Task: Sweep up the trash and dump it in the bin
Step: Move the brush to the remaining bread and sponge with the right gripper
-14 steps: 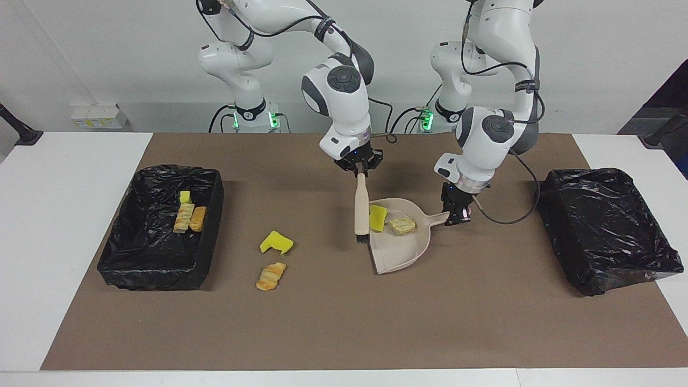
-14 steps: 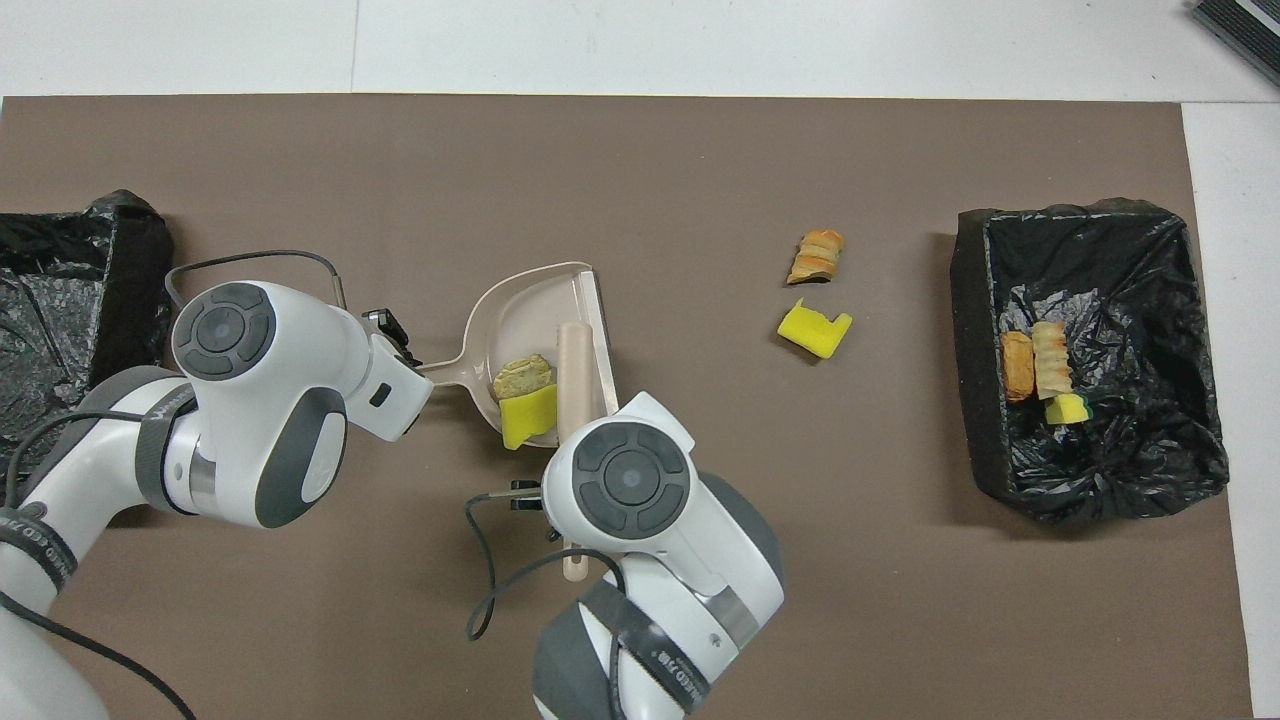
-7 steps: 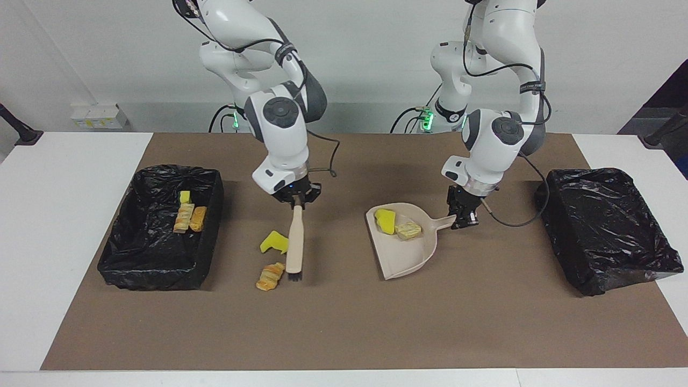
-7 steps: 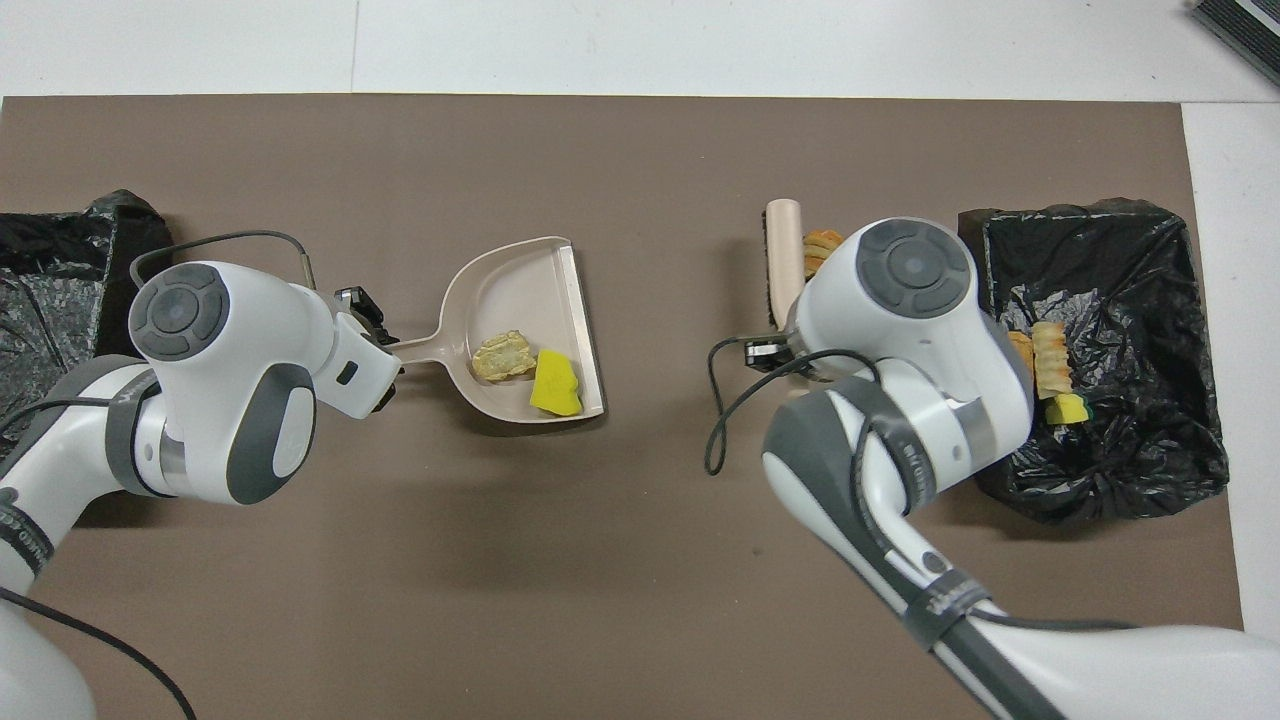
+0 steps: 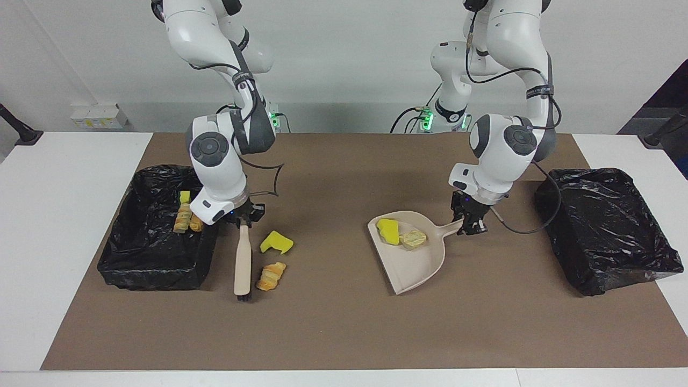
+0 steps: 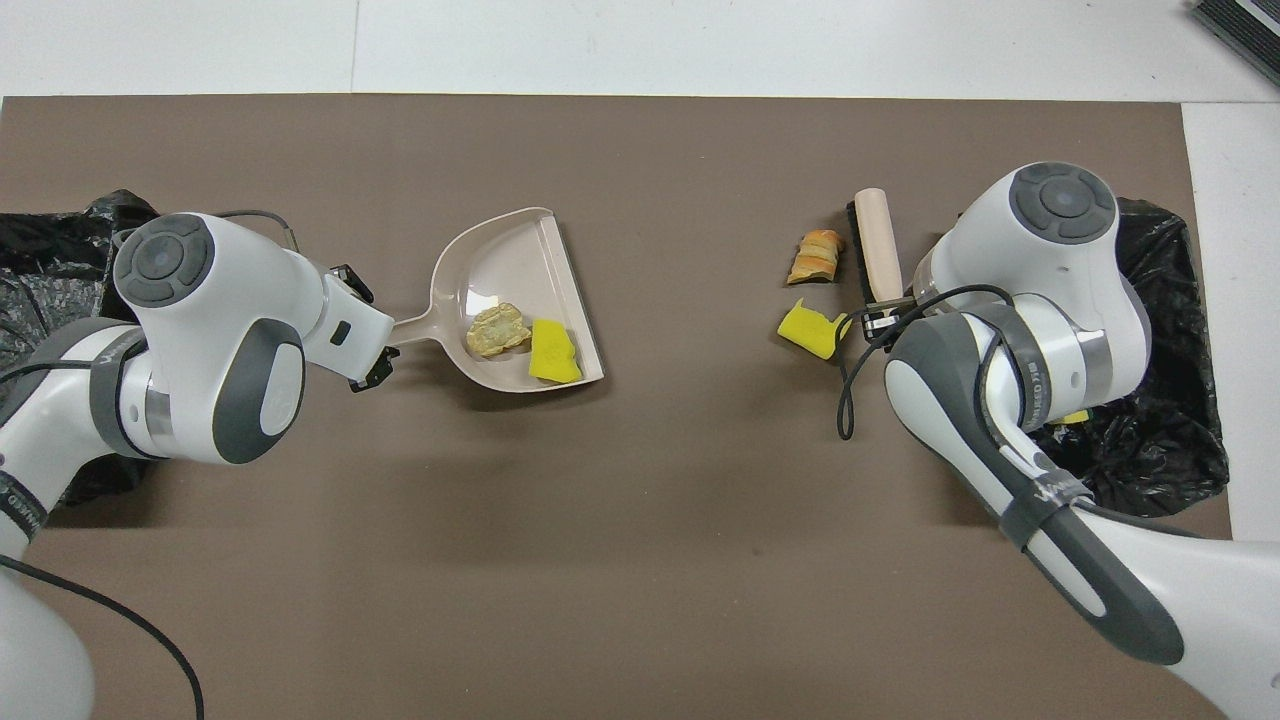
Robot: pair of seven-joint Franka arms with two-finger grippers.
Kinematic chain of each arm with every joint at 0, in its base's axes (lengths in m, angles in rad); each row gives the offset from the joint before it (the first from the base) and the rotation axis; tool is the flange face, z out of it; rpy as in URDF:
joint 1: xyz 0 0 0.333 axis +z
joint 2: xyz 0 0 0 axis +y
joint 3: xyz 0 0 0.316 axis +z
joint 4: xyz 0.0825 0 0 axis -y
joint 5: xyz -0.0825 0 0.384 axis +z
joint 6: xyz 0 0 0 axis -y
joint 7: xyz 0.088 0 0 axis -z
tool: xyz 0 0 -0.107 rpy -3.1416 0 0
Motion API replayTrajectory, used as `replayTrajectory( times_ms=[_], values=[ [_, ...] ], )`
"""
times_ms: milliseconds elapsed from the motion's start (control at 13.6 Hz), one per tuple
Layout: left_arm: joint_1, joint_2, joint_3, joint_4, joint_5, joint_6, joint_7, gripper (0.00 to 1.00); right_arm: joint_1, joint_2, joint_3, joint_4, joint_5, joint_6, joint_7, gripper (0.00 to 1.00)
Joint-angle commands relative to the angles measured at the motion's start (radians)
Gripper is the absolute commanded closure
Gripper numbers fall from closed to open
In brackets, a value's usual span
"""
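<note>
My left gripper (image 5: 473,224) (image 6: 368,352) is shut on the handle of the beige dustpan (image 5: 415,266) (image 6: 500,258). In the pan lie two pieces of trash: a yellow scrap (image 5: 388,231) (image 6: 555,351) and a tan lump (image 5: 414,238) (image 6: 497,330). My right gripper (image 5: 244,217) (image 6: 880,320) is shut on the wooden brush (image 5: 243,260) (image 6: 878,248), whose bristles are down at the mat. Beside the brush, on its dustpan side, lie a yellow scrap (image 5: 276,242) (image 6: 812,331) and a bread-like lump (image 5: 270,276) (image 6: 818,257). The bin (image 5: 153,279) (image 6: 1180,440) next to the brush holds more scraps (image 5: 185,216).
A second black-lined bin (image 5: 607,226) (image 6: 50,270) stands at the left arm's end of the brown mat. The right arm's elbow covers much of the first bin in the overhead view. Cables hang from both wrists.
The right arm carried the brush from the dustpan's mouth to between the bin and the two loose scraps. The left gripper drew the dustpan slightly toward its own end; both scraps stayed in it.
</note>
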Motion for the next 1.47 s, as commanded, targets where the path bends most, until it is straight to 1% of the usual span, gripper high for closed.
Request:
replayTrajectory(
  times_ms=[0,73,147,294,440,661,808,954,1101,1175,1321,1395],
  values=[
    [-0.024,-0.003,-0.002,0.021,0.048,-0.067,-0.099,1.0,0.045,0.017,0.022,-0.042,-0.016,0.053,0.02,1.0],
    [-0.036,-0.004,-0.01,0.019,0.115,-0.07,-0.177,1.0,0.088,0.017,0.022,-0.033,-0.007,0.039,0.026,1.0],
    [-0.036,-0.007,-0.031,0.015,0.146,-0.075,-0.231,1.0,0.121,0.017,0.023,-0.025,0.005,0.038,0.058,1.0],
    [-0.036,-0.013,-0.035,0.01,0.146,-0.075,-0.24,1.0,0.197,0.017,0.023,0.004,0.056,0.033,0.075,1.0],
    [-0.036,-0.02,-0.038,-0.005,0.148,-0.069,-0.24,1.0,0.275,0.015,0.023,0.029,0.148,0.035,0.116,1.0],
    [-0.038,-0.033,-0.058,-0.028,0.148,-0.063,-0.24,1.0,0.368,0.005,0.031,0.029,0.197,0.038,0.216,1.0],
    [-0.046,-0.024,-0.059,-0.043,0.148,-0.04,-0.24,1.0,0.402,-0.009,0.049,0.026,0.219,0.032,0.273,1.0],
    [-0.046,-0.023,-0.058,-0.045,0.148,-0.035,-0.24,1.0,0.424,-0.015,0.074,0.03,0.217,0.027,0.322,1.0],
    [-0.044,-0.02,-0.058,-0.045,0.148,-0.014,-0.222,1.0,0.424,-0.031,0.085,0.029,0.217,0.028,0.33,1.0],
    [-0.04,-0.018,-0.058,-0.044,0.148,-0.001,-0.185,1.0,0.412,-0.057,0.085,0.02,0.223,0.024,0.331,1.0],
    [-0.03,-0.017,-0.046,-0.039,0.146,0.003,-0.133,1.0,0.381,-0.136,0.083,-0.014,0.249,-0.048,0.331,1.0],
    [-0.027,-0.015,-0.042,-0.037,0.145,0.005,-0.098,1.0,0.354,-0.19,0.083,-0.054,0.25,-0.086,0.316,1.0]
  ],
)
